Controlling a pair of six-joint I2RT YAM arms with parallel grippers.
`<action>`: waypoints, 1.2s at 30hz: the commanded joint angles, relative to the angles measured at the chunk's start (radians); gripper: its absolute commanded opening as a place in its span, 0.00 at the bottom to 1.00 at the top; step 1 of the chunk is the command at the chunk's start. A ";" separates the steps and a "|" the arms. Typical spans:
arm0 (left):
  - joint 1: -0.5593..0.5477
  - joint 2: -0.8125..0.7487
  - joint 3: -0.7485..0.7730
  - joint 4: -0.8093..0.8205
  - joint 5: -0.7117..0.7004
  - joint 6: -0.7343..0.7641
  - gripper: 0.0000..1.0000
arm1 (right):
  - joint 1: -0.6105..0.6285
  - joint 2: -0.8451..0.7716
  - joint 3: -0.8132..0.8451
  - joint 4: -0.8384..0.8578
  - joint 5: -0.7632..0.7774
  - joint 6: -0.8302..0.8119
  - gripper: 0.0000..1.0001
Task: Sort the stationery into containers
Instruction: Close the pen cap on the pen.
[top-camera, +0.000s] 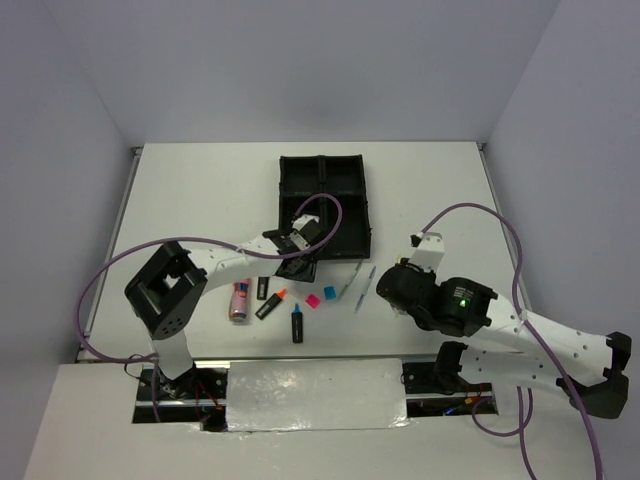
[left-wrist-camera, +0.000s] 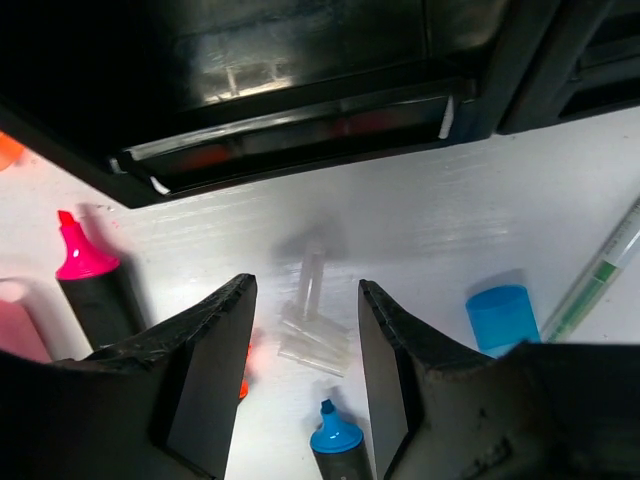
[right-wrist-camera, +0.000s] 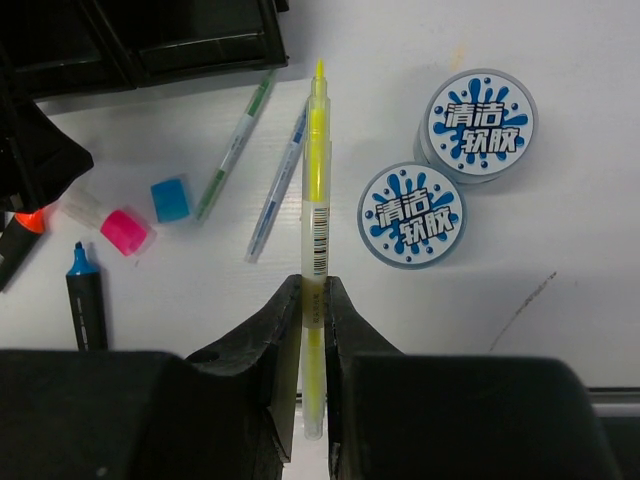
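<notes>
currently: right gripper (right-wrist-camera: 313, 292) clenched on a thin clear yellow pen (right-wrist-camera: 318, 160) (gripped near its lower end), held over the white table (right-wrist-camera: 570, 50). just beside: thin green pen (right-wrist-camera: 235, 145), thin blue pen (right-wrist-camera: 280, 180), two round blue-white rolls (right-wrist-camera: 410, 215). left gripper (left-wrist-camera: 305, 300) closing, jaws either side of a small clear plastic piece (left-wrist-camera: 312, 325); black four-compartment plastic tray (top-camera: 320, 159) just beyond.

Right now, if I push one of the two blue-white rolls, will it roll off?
Probably not: the near roll and far roll lie flat, labels up, so either should slide. They sit close together, so one would likely bump the other.
</notes>
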 joint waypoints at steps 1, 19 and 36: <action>0.006 -0.007 -0.010 0.038 0.045 0.053 0.58 | -0.001 0.002 0.006 0.033 0.015 -0.005 0.00; 0.029 0.042 -0.048 0.060 0.066 0.064 0.48 | -0.001 0.014 -0.001 0.065 -0.003 -0.019 0.00; 0.030 0.079 -0.042 0.083 0.091 0.068 0.22 | -0.001 0.031 0.021 0.073 -0.006 -0.037 0.00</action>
